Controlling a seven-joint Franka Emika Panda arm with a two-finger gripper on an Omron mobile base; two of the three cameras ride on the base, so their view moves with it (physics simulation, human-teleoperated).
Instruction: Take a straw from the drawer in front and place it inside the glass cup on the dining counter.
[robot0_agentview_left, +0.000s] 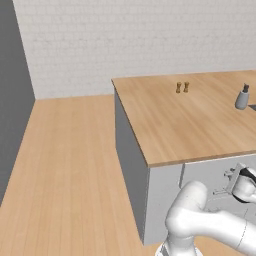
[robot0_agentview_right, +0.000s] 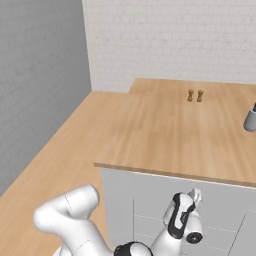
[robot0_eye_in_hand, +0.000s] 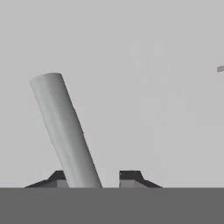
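My gripper (robot0_agentview_left: 231, 177) (robot0_agentview_right: 195, 196) is pressed up to the light grey drawer (robot0_agentview_left: 210, 176) (robot0_agentview_right: 226, 206) front, just under the edge of the dining counter (robot0_agentview_left: 190, 122) (robot0_agentview_right: 175, 135). In the hand view the drawer's slim grey bar handle (robot0_eye_in_hand: 65, 127) runs slanted between my gripper's (robot0_eye_in_hand: 94, 177) two tips. It lies against the left fingertip (robot0_eye_in_hand: 57, 176), and a gap separates it from the right one. The jaws stand narrow around the bar. The drawer is closed, so the straw is hidden. The glass cup is out of view.
A grey soap-dispenser bottle (robot0_agentview_left: 242, 97) (robot0_agentview_right: 250, 119) stands at the right of the wooden top, and two small brown shakers (robot0_agentview_left: 182, 87) (robot0_agentview_right: 195, 95) stand near its far edge. Open wooden floor (robot0_agentview_left: 70, 165) lies to the left, up to a white brick wall.
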